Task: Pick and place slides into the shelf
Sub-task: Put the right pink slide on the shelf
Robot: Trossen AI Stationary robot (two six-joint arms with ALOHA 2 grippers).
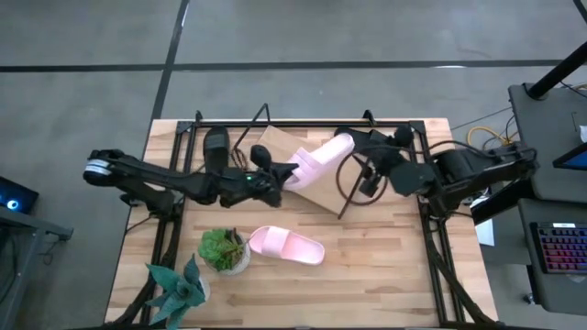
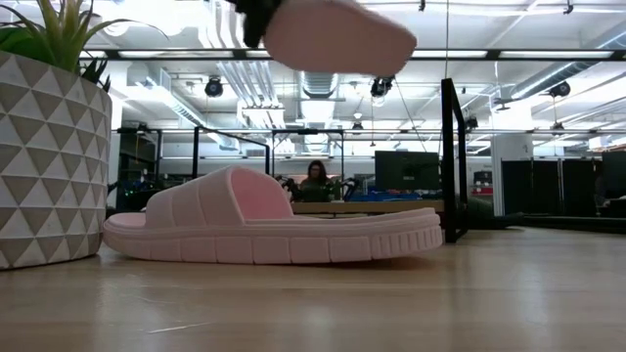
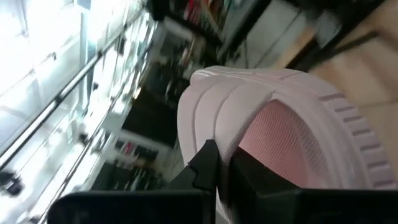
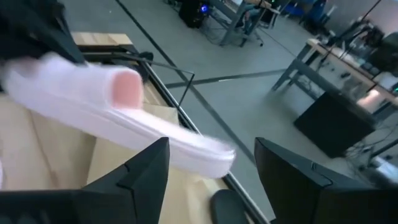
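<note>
Wooden table | left gripper clamped on pink sandal above shelf | right gripper fingers apart beside it | second pink sandal near plant pot

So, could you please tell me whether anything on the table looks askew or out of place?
Yes: the shelf sits rotated, its edges not square with the table. One pink slide hangs in the air above it, gripped by the left end effector. The other pink slide lies on the tabletop beside a potted plant.
</note>
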